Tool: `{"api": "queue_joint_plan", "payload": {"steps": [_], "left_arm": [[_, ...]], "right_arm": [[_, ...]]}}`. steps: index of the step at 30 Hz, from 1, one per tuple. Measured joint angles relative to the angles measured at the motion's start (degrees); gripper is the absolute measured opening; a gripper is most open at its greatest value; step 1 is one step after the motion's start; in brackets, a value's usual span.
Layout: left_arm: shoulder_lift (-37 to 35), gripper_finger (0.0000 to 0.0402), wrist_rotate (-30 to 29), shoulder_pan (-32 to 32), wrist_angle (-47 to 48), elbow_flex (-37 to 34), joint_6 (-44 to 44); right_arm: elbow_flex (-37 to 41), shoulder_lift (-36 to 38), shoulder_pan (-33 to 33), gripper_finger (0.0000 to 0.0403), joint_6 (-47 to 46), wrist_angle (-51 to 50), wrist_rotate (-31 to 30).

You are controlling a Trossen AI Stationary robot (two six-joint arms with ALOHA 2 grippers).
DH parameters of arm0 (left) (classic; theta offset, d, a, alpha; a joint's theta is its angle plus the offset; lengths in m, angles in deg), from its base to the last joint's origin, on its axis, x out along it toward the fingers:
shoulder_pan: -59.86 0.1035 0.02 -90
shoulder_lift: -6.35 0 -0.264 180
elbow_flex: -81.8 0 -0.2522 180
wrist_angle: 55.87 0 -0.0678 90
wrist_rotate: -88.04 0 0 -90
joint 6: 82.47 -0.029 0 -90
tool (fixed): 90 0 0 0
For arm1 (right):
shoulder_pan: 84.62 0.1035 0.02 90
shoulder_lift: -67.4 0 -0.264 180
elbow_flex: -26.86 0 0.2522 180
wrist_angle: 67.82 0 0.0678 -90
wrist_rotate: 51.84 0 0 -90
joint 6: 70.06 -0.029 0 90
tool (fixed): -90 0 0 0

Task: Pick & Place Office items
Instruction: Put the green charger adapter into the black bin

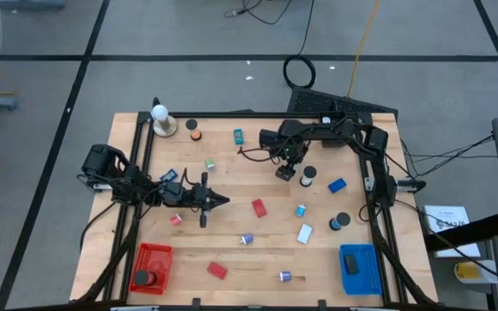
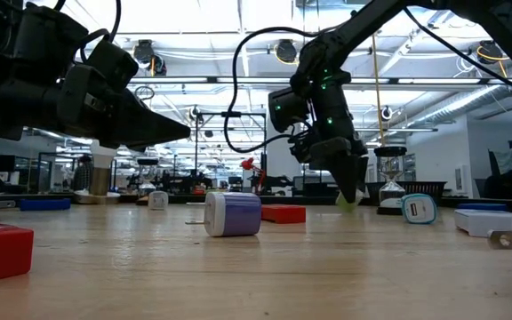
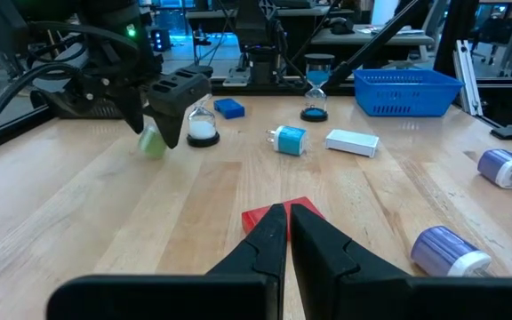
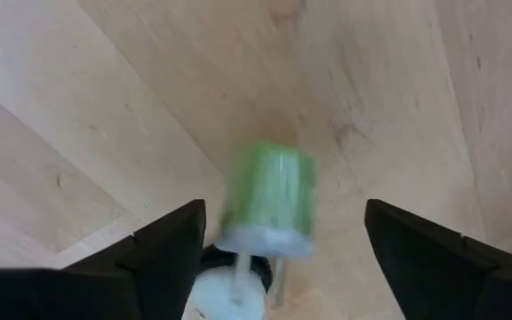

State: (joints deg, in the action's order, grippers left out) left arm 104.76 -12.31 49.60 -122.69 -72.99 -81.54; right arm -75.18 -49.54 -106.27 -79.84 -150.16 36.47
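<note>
Green plug adapter (image 4: 268,203) sits loose between your right gripper's (image 4: 283,240) wide-open fingers.
Your left gripper (image 3: 286,229) is clenched empty, hovering by a red block (image 3: 258,216).

Green plug (image 4: 268,203) between open pincer fingers (image 4: 163,244)

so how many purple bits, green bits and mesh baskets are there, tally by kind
purple bits: 2
green bits: 2
mesh baskets: 2, one red, one blue
total: 6
</note>
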Motion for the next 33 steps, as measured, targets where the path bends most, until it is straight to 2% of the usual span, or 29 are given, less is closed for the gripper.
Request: {"api": "queue_joint_plan", "payload": {"steps": [10,15,21,29,33], "left_arm": [[0.0,0.0026,0.0,-0.01,0.0,0.0,0.26],[0.0,0.0026,0.01,-0.02,0.43,-0.02,0.35],[0.0,0.0026,1.86,-0.06,0.75,-0.02,0.68],[0.0,0.0026,1.86,-0.04,0.72,-0.02,0.93],[0.0,0.0026,1.85,-0.04,0.7,-0.02,0.92]], "right_arm": [[-6.1,0.02,-0.02,0.0304,1.09,-1.05,-0.02],[-7.52,0.79,0.37,0.0276,-0.75,-4.71,-1.33],[-2.29,4.22,1.95,0.024,-3.25,-1.95,-1.53],[9.01,7.83,2.63,0.0285,-4.45,7.52,-1.11],[12.88,7.71,2.62,0.0291,-3.79,12.36,-1.18]]}}
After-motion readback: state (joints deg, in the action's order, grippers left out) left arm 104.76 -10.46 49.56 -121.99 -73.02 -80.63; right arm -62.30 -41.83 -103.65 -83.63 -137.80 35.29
